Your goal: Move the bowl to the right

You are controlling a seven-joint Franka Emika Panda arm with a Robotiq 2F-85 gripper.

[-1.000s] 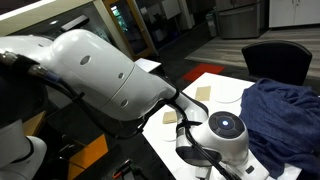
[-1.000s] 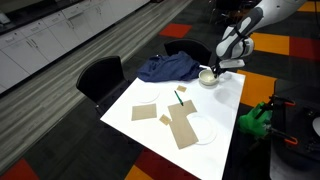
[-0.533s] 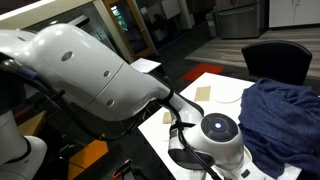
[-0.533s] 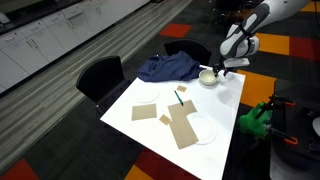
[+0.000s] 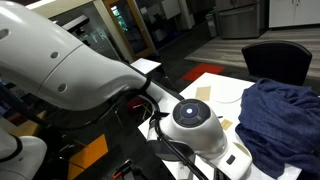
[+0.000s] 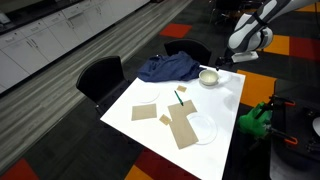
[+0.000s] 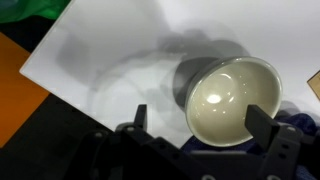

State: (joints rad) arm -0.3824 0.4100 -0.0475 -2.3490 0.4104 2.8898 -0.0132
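Note:
The cream-white bowl (image 6: 208, 77) stands upright on the white table (image 6: 150, 130), near its far corner beside the blue cloth. My gripper (image 6: 228, 60) hangs above and just to the right of it, apart from it. In the wrist view the bowl (image 7: 232, 100) lies below the open gripper (image 7: 201, 120), off toward the right finger (image 7: 262, 120). The jaws stand wide with nothing held. In the exterior view filled by the arm (image 5: 190, 120), the bowl is hidden.
A crumpled blue cloth (image 6: 168, 68) lies at the table's far end, also seen as the cloth (image 5: 285, 115). Cardboard pieces (image 6: 181, 126) and two flat white plates (image 6: 203, 130) lie mid-table. Black chairs (image 6: 100, 75) stand alongside. A green object (image 6: 255, 120) sits past the table's edge.
The gripper has opened, let go of the bowl and risen away from it. The bowl stays on the table.

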